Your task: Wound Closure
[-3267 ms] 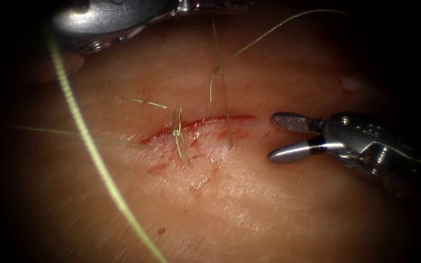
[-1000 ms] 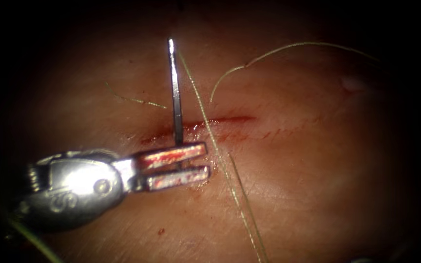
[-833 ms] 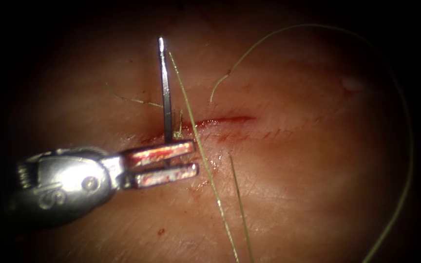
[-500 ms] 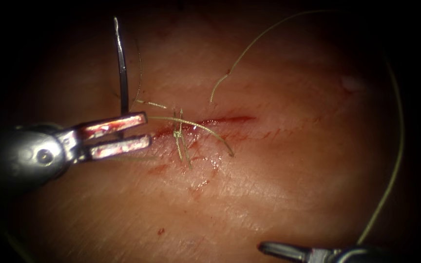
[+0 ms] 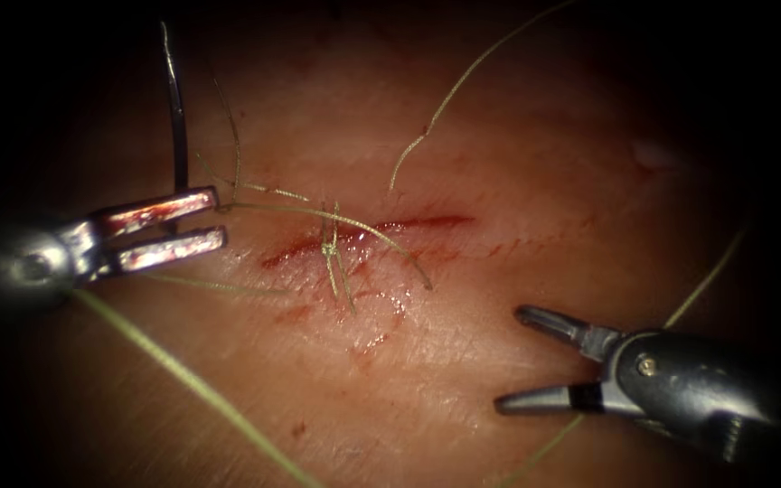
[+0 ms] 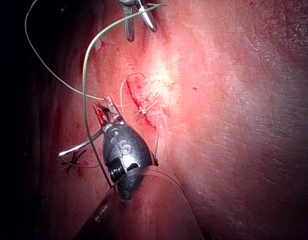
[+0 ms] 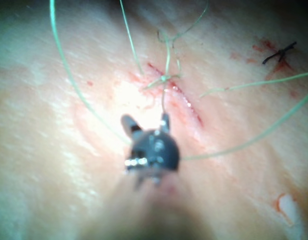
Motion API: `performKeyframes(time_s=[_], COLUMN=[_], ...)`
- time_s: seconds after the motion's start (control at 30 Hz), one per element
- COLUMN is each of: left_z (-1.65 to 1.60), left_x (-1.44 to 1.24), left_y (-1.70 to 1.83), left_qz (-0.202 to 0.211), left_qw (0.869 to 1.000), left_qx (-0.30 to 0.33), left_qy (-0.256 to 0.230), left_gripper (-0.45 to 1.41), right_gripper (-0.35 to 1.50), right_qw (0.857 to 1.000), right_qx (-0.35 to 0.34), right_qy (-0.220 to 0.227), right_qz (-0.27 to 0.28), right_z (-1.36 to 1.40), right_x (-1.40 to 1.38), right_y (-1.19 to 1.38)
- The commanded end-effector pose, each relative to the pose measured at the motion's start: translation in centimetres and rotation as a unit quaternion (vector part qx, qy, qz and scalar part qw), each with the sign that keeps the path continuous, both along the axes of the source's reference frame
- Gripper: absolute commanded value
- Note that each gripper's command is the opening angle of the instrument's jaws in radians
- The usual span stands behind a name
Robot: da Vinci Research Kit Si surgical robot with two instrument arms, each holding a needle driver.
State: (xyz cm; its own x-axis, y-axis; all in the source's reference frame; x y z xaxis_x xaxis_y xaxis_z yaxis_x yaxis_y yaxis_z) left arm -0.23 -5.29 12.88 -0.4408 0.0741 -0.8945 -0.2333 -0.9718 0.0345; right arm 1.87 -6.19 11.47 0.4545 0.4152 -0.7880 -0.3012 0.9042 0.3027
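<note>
My left tool (image 5: 220,217) is left of the cut (image 5: 372,230), with its jaws shut on the curved needle (image 5: 174,117) near its lower end. The needle stands up out of the jaws, free of the tissue (image 5: 427,380). Thread (image 5: 318,215) runs from those jaws across the knotted stitch (image 5: 327,246) and enters the tissue at its lower right. My right tool (image 5: 510,358) hovers lower right of the cut, open and holding nothing. The left wrist view shows the left tool (image 6: 106,111) and needle (image 6: 76,147). In the right wrist view, the right tool (image 7: 146,120) is short of the knot (image 7: 164,78).
Loose loops of green thread (image 5: 183,375) cross the tissue at the lower left and pass behind the right tool. A cut end of thread (image 5: 409,154) lies above the cut. Red fluid (image 5: 368,343) stains the tissue below it. A dark older stitch (image 7: 278,54) sits apart.
My left tool has carried the needle left and up, away from the cut, drawing thread through the tissue. The right tool has come in from the lower right, open.
</note>
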Motion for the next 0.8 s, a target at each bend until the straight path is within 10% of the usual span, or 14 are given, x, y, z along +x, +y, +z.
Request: performKeyframes(time_s=[0.03, 0.8], left_z=[0.07, 0.08], left_x=[-0.03, -0.11], left_y=[0.03, -0.01], left_qz=[0.001, 0.004], left_qw=[1.000, 1.000], left_qx=[0.000, 0.000], left_qy=[-0.001, -0.004], left_gripper=[-0.45, -0.45], right_gripper=[1.45, 1.34], right_qw=[1.000, 1.000], right_qx=[-0.004, 0.016], right_qy=[-0.008, 0.001], right_qz=[0.015, 0.005], right_z=[0.23, 0.62], right_x=[0.07, 0.65], right_y=[0.16, 0.19])
